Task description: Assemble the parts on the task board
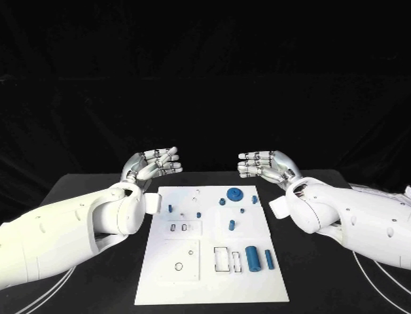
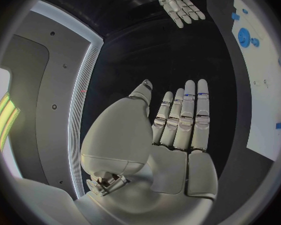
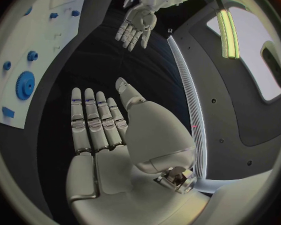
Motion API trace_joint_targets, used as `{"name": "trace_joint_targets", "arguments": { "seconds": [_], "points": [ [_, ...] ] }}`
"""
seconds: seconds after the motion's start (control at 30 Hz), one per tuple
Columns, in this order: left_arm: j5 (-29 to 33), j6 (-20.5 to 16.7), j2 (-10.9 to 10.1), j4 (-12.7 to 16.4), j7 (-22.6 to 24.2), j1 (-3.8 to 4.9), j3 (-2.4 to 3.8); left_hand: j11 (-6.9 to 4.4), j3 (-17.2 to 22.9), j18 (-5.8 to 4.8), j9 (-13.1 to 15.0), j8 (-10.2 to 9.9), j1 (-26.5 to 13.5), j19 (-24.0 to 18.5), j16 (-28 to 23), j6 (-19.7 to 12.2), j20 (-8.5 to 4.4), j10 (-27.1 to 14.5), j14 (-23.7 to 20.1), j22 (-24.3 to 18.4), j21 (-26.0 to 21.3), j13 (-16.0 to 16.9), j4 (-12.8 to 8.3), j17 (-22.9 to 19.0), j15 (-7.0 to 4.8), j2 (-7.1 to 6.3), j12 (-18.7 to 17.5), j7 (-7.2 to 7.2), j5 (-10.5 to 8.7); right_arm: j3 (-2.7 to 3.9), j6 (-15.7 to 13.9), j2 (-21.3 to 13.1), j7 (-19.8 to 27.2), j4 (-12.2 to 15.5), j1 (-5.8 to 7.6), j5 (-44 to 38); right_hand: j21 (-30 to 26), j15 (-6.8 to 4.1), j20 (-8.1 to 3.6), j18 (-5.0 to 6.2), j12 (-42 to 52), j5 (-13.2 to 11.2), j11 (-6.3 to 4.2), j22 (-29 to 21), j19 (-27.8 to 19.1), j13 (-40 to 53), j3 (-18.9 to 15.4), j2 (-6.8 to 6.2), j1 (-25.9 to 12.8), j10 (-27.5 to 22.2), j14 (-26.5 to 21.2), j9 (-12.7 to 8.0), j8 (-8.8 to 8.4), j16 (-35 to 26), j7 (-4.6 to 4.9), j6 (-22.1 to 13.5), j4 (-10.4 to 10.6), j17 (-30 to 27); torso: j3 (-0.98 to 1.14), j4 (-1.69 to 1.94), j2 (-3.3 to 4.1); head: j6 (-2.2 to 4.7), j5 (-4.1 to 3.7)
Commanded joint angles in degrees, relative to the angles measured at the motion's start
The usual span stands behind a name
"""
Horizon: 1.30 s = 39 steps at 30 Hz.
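Pretty much nothing looks assembled yet: the small blue plastic parts (image 1: 252, 258) are scattered loose on the flat white task board (image 1: 262, 288) mid-table, while the left hand (image 1: 152, 163) and right hand (image 1: 268, 165) are held empty beyond its far edge, fingers gently curled and close together.

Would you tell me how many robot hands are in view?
2: left robot hand past the task board's far-left corner, right robot hand past its far-right corner, both empty.
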Motion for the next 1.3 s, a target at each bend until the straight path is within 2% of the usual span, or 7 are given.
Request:
{"name": "trace_joint_targets", "arguments": {
  "seconds": [0.03,0.3,0.47,0.7,0.93,1.17,1.3],
  "points": [
    [0.3,6.2,-0.8,1.4,-0.2,0.17,0.04,-0.81,-0.2,0.82,-0.2,0.0,1.3,1.9,0.1,1.9,-0.74,2.8,2.2,-0.3,0.3,-0.1,-1.2,0.4,-0.78,0.00,0.6,-0.01,-0.38,0.09,0.1,0.0,-2.9,0.1,0.34,-15.4,3.0,-2.18,-2.00,1.31,-1.3,-0.6,-1.57,0.3,8.1,0.1,3.4,-0.89,0.0,8.8,11.3,0.1,-0.39,0.4,0.28,8.7,-4.6,0.3,-0.03,0.04,1.00,0.30,-0.07],
    [0.3,6.3,-4.0,6.0,-1.4,0.38,0.04,-2.44,-0.4,0.81,-0.5,-0.1,1.9,6.9,1.1,5.2,-2.75,7.8,8.3,-0.4,1.5,-0.1,-2.7,2.8,-2.80,0.23,0.1,-1.26,-0.35,0.79,0.8,0.0,-7.5,-0.2,1.73,-31.0,8.3,-5.60,-5.68,1.31,-0.6,0.2,-4.01,2.6,15.3,0.5,5.5,-1.45,-1.1,16.4,20.9,0.7,0.28,2.8,-1.24,13.9,-6.9,2.1,0.12,0.00,2.26,0.39,-0.20],
    [0.3,6.1,-5.9,9.3,-1.9,0.63,0.05,-2.88,-0.5,0.77,-0.6,-0.3,1.7,8.5,1.5,6.1,-3.41,9.1,10.1,-0.4,2.0,-0.1,-2.9,4.1,-3.41,0.18,-0.5,-1.61,-0.35,1.07,3.4,0.4,-12.3,-0.7,2.81,-43.4,16.5,-7.62,-8.55,0.97,-1.8,-0.1,-5.28,7.1,20.5,0.3,5.8,-2.85,-1.7,19.3,26.8,0.5,-0.39,4.3,-2.34,15.9,-7.0,4.3,-0.07,0.31,3.51,0.72,-0.80],
    [0.3,6.0,-7.8,13.5,-2.2,0.90,0.09,-2.83,-0.6,0.70,-0.6,-0.6,1.5,8.6,1.4,6.1,-3.46,9.2,10.0,-0.4,2.0,-0.1,-2.9,4.4,-3.37,0.04,-0.9,-1.54,-0.37,1.18,7.5,1.6,-18.9,-1.1,4.10,-58.9,25.2,-9.46,-10.42,1.11,-2.5,-0.8,-6.49,12.2,23.9,0.3,7.0,-4.00,-3.0,20.0,33.7,0.3,-1.31,10.7,-2.99,16.6,-6.9,9.4,-0.49,1.09,5.25,1.38,-1.53],
    [0.3,5.8,-9.0,16.5,-2.3,1.35,0.20,-2.69,-0.7,0.64,-0.7,-0.9,1.4,8.5,1.0,6.0,-3.41,9.0,9.7,-0.6,1.8,-0.2,-2.9,4.6,-3.24,-0.03,-1.4,-1.42,-0.38,1.22,10.6,2.9,-23.5,-1.1,5.50,-68.1,32.1,-9.92,-10.66,1.07,-2.7,-1.2,-6.68,16.6,24.2,0.2,9.3,-5.27,-5.4,18.5,33.9,0.3,-1.43,21.9,-3.68,16.6,-6.6,16.4,-0.67,1.72,6.96,2.24,-2.34],
    [0.3,5.4,-9.9,18.9,-2.4,1.86,0.41,-2.60,-0.8,0.62,-0.7,-1.1,1.2,8.4,0.9,5.9,-3.36,8.9,9.6,-0.7,1.7,-0.2,-2.9,4.7,-3.17,-0.07,-1.7,-1.34,-0.38,1.23,12.9,4.4,-25.5,-2.0,6.41,-73.2,53.6,-9.67,-10.33,-2.14,-2.5,-1.7,-6.59,42.6,29.7,0.2,12.9,-6.55,-7.2,16.8,33.6,0.4,-1.41,41.5,-3.80,16.3,-6.1,32.2,-0.80,2.18,8.25,2.70,-2.84],
    [0.3,5.3,-10.2,19.6,-2.4,1.98,0.49,-2.56,-0.9,0.62,-0.7,-1.2,1.2,8.4,0.8,5.8,-3.33,8.8,9.6,-0.7,1.7,-0.2,-2.9,4.8,-3.13,-0.10,-1.8,-1.29,-0.38,1.23,13.7,4.9,-25.8,-2.1,6.53,-74.5,57.3,-9.64,-10.09,-2.73,-2.5,-1.7,-6.46,47.3,30.0,0.2,14.1,-6.96,-7.4,16.8,33.2,0.4,-1.38,46.7,-3.78,16.3,-5.9,37.3,-0.81,2.34,8.65,2.63,-2.84]
  ]
}}
